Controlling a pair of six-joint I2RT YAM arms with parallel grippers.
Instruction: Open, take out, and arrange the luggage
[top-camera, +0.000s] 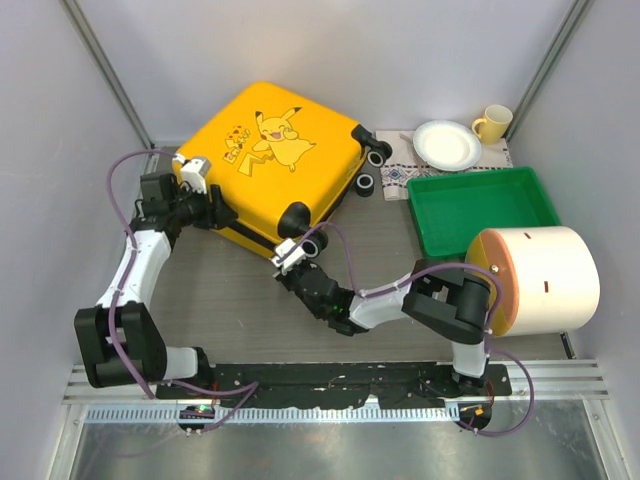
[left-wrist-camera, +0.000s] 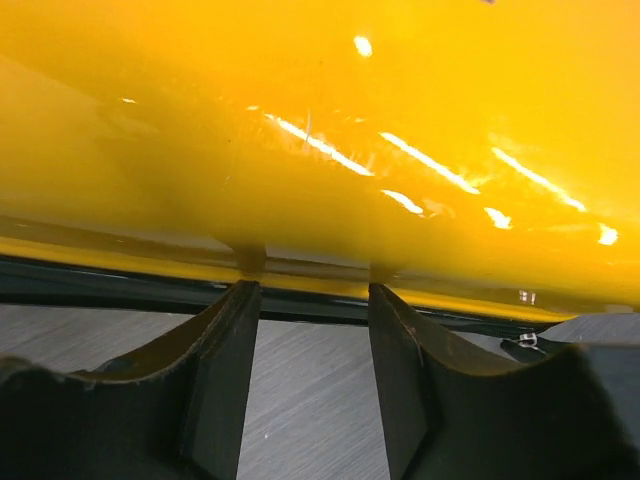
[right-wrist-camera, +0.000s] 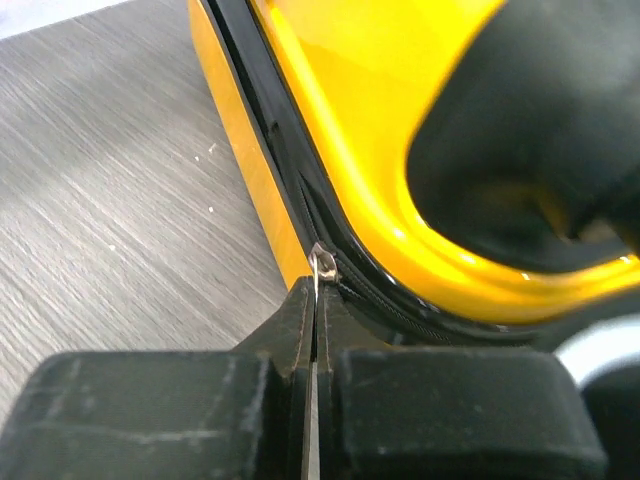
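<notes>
Luggage (top-camera: 270, 160) flat on the table (top-camera: 220, 300), far and left of centre, printed shell up, wheels (top-camera: 372, 168) toward the right, lid closed. Looks like a stiff, glossy hard shell. Probably light for its bulk, slippery under rubber pads, and apt to slide or pivot on the smooth tabletop when tugged. Best taken by the zipper pull (right-wrist-camera: 322, 262) on the black zipper trim (right-wrist-camera: 265, 120) for opening, then by the lid's rim. No purchase on the broad yellow faces. Right gripper (right-wrist-camera: 316, 300) at the near corner just beside a wheel, jaws pressed together on that small metal pull. Left gripper (left-wrist-camera: 312, 290) at the left side wall, jaws apart with nothing between them, tips against the seam, seemingly bracing. Judged step: running the zip round the corner, calling for a steady pull along the track with the shell held against sliding. Further right, apart from the case: green tray (top-camera: 480, 175), cream cylinder (top-camera: 550, 280) nearer, plate (top-camera: 447, 145) and mug (top-camera: 492, 122) on a cloth (top-camera: 398, 160) beyond.
</notes>
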